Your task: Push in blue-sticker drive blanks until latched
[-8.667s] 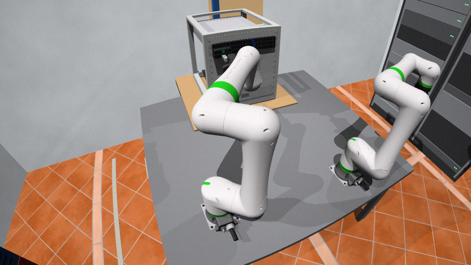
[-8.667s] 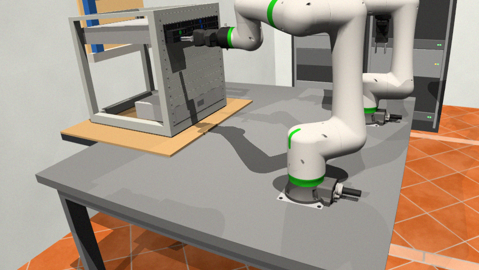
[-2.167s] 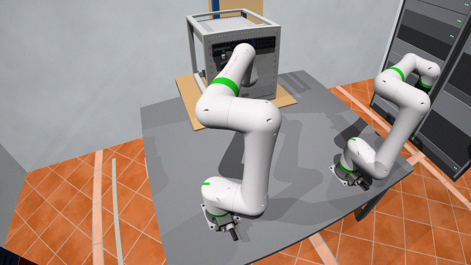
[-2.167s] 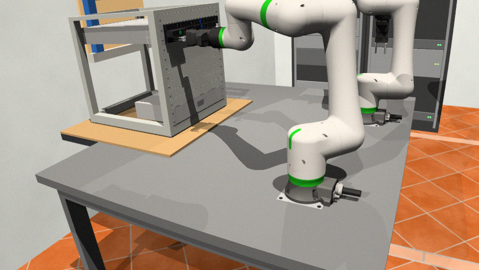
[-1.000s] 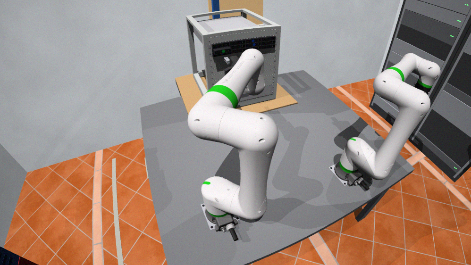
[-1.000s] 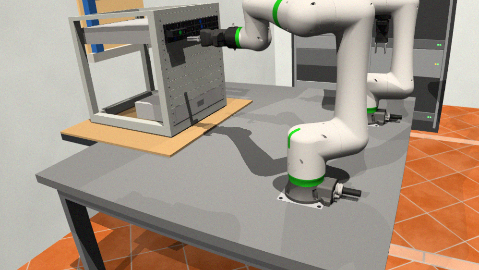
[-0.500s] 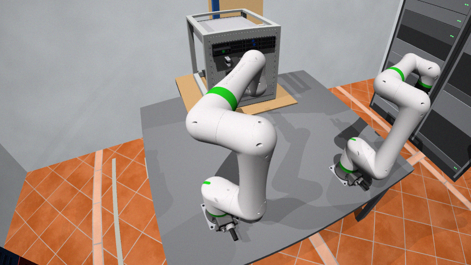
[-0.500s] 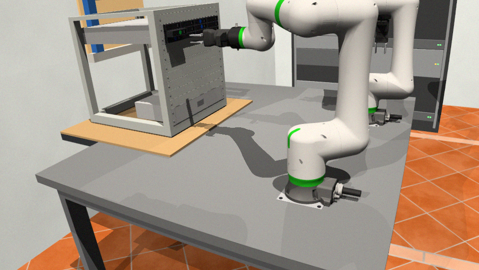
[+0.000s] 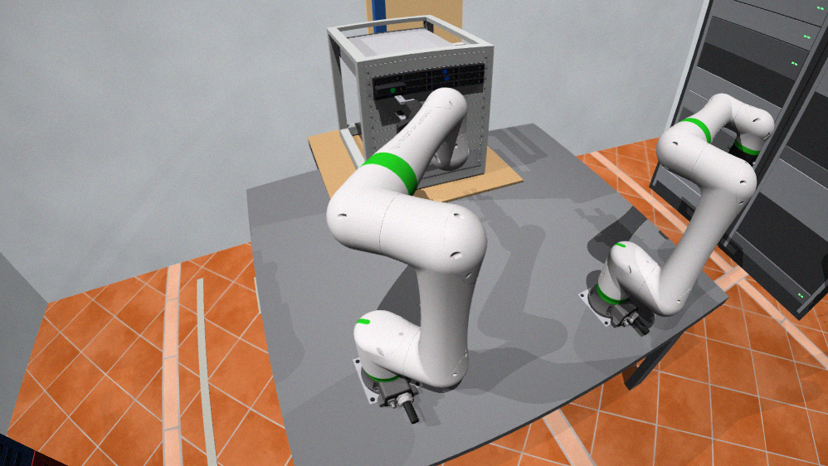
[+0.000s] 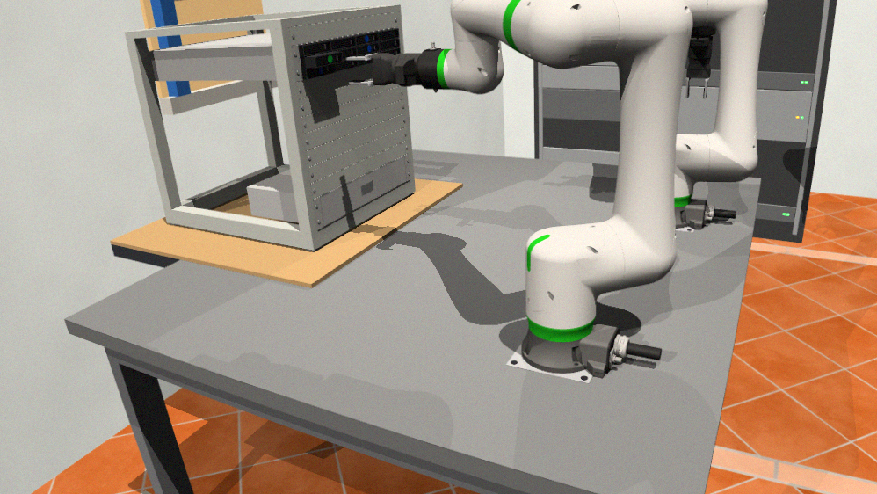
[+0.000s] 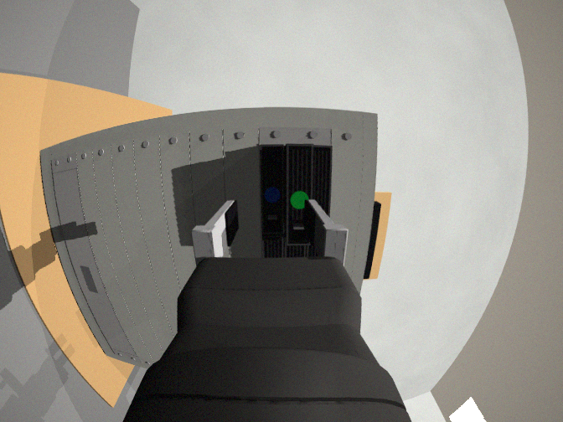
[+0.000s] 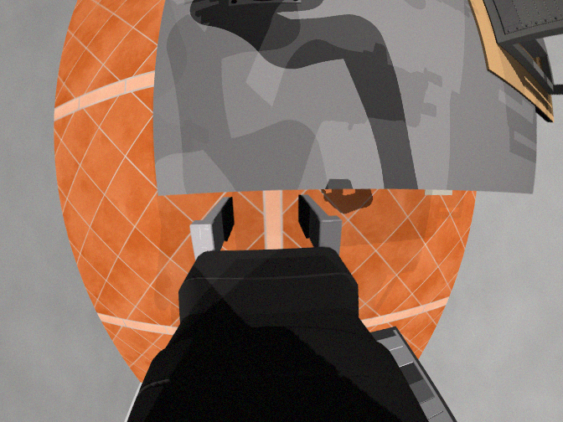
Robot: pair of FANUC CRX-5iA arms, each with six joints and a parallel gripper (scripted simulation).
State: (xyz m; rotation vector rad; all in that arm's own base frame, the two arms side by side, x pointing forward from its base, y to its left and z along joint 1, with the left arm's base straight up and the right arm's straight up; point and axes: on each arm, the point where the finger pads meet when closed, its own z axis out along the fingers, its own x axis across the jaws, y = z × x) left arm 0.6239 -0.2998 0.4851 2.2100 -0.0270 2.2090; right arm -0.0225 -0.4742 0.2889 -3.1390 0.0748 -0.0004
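Left hand (image 10: 360, 70) (image 11: 271, 222) open, apparently short of rack (image 9: 424, 55) (image 10: 294, 128) (image 11: 204, 182).

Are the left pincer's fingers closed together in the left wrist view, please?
No, the left pincer has a wide gap between its fingers.

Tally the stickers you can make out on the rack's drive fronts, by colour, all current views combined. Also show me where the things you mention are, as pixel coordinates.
Blue stickers (image 9: 444, 71) (image 10: 366, 38) (image 11: 271, 194): 3
Green sticker (image 9: 392, 89) (image 10: 329, 59) (image 11: 297, 199): 1
Total: 4
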